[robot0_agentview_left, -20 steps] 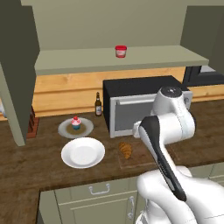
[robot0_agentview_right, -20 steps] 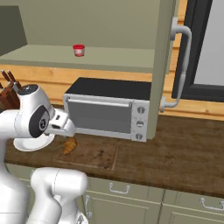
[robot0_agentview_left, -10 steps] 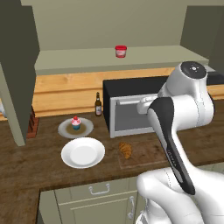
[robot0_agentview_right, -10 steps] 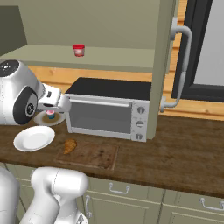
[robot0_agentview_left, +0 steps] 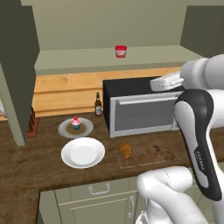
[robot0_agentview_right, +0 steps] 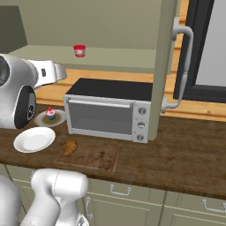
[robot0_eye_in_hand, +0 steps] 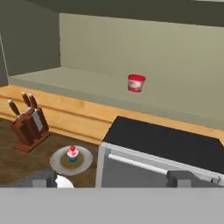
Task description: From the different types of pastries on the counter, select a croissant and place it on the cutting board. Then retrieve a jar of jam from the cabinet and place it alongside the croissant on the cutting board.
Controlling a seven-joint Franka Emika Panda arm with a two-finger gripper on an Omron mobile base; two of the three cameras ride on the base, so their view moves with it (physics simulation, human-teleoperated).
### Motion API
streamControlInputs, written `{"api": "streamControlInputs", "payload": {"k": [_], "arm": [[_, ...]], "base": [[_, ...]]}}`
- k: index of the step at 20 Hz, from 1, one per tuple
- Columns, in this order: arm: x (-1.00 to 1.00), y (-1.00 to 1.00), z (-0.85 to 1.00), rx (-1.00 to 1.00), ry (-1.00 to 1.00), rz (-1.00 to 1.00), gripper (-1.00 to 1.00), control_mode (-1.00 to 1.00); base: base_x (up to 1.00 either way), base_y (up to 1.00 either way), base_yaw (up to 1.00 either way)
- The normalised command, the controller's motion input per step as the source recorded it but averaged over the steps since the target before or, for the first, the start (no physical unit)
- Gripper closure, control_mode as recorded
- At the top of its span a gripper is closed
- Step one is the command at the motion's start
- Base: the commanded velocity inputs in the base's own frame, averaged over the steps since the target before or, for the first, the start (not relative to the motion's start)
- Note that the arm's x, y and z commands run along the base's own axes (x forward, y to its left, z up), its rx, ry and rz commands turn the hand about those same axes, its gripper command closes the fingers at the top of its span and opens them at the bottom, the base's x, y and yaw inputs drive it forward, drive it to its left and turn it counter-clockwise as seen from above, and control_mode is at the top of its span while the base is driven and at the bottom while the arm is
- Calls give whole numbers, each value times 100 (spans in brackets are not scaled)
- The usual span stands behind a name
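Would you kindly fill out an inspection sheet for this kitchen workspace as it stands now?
Surface: dark wooden counter.
Job's things: croissant lies at the left end of the cutting board; jam jar stands upright in the open cabinet.
Clutter: cupcake on a grey plate; empty white plate; bottle; knife block; toaster oven.
Gripper: gripper open, holding nothing, facing the jam jar.
Cables: nothing seen.
Surroundings: window at right.
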Motion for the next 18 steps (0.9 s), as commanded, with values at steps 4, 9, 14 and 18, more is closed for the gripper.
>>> {"api": "streamControlInputs", "payload": {"k": [4,9,14,18], "arm": [[3,18,88,-9,-44,13,-100,-100],[0,49,78,-28,-7,0,-100,-100],[2,33,25,-17,11,-2,-100,-100],[0,0,0,-1,0,0,-100,-100]], "base": [[0,0,0],[0,0,0],[0,0,0],[0,0,0]]}}
